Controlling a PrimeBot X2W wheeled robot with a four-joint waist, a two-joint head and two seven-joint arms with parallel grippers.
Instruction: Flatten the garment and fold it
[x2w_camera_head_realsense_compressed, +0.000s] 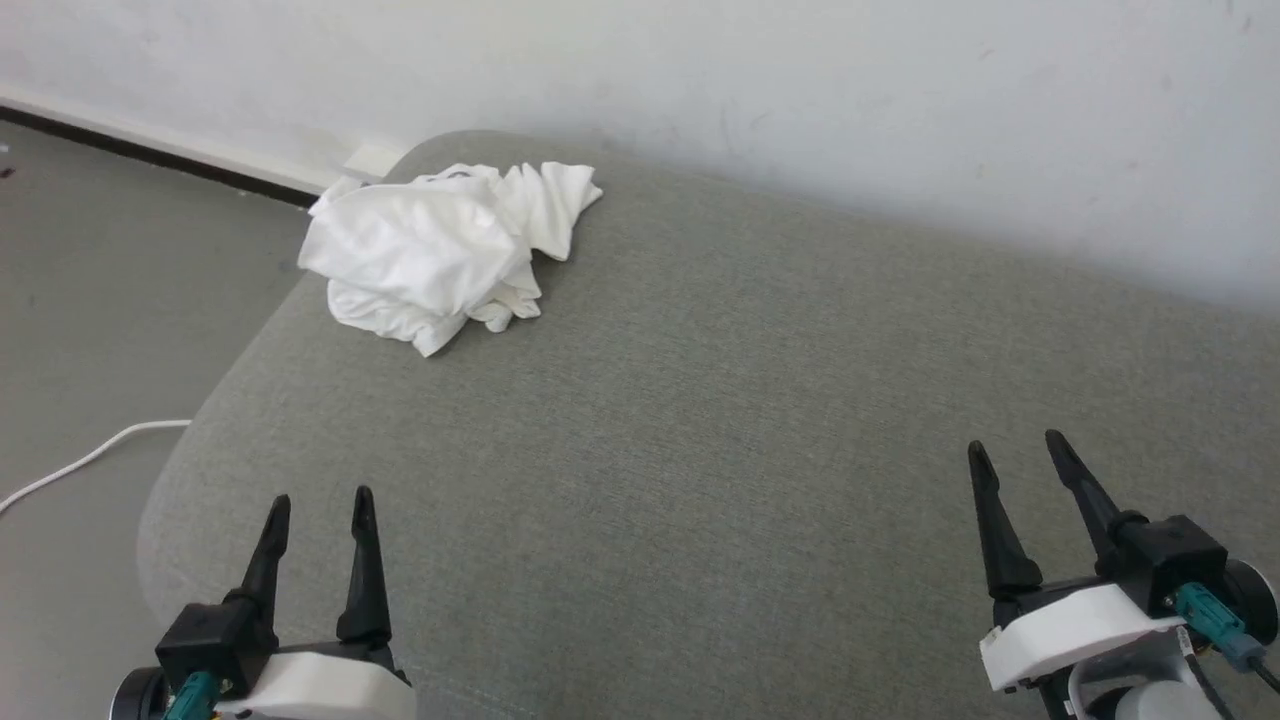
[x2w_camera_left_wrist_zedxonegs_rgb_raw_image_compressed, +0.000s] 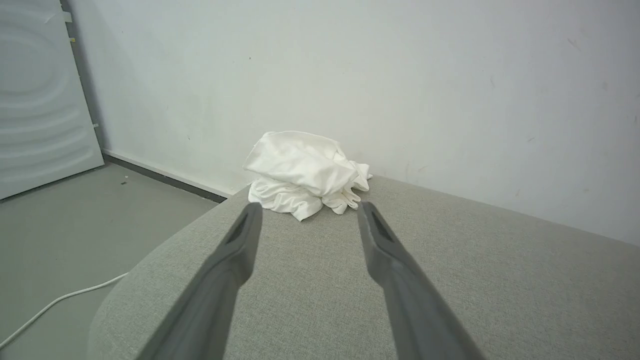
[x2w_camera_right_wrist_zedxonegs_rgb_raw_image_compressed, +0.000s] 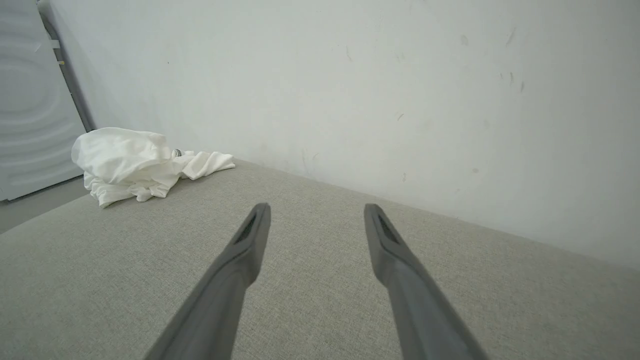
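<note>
Left gripper and right gripper: long black tapered fingers; black mounts; white shells. Teal connectors at both; dark cable on the right.

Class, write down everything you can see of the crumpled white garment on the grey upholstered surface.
The white thin-fabric garment lies crumpled in a loose, wrinkled heap, not yet flattened, with one flap trailing out to the side. It rests near the far left corner of the grey woven cushion. Only the cushion touches it.

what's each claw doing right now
Left claw: open, holding nothing.
Right claw: open, holding nothing.
</note>
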